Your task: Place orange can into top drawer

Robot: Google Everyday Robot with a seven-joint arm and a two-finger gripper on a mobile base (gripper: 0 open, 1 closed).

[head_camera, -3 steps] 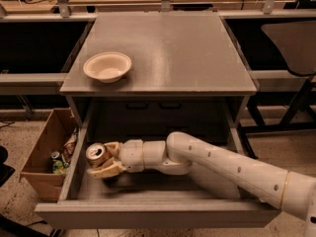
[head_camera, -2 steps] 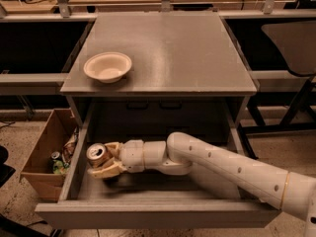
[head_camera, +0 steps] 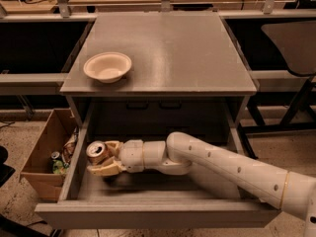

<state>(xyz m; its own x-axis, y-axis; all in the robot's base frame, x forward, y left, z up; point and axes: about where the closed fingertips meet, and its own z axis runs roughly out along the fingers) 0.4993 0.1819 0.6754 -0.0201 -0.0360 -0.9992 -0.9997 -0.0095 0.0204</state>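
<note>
Camera view is showing the hand (head_camera: 102, 158) reaching into the open top drawer (head_camera: 163, 213) from 4 o'clock, its fingers opening to release the orange can (head_camera: 96, 151). The can is sitting at the drawer's 9 o'clock side, just beside the wall, while a bowl (head_camera: 107, 66) is resting at the desk's (head_camera: 168, 43) 9 o'clock.

a smooth cream-white arm (head_camera: 222, 164) ending in a tan gripper (head_camera: 102, 158)
the gripper sits right at the orange can (head_camera: 96, 151), its fingers (head_camera: 104, 170) yellower than the rest; back from the can come stubby ringed wrist sections, then a fat rounded shell dotted with small dark holes, and farthest from the can a thin gold band.
</note>
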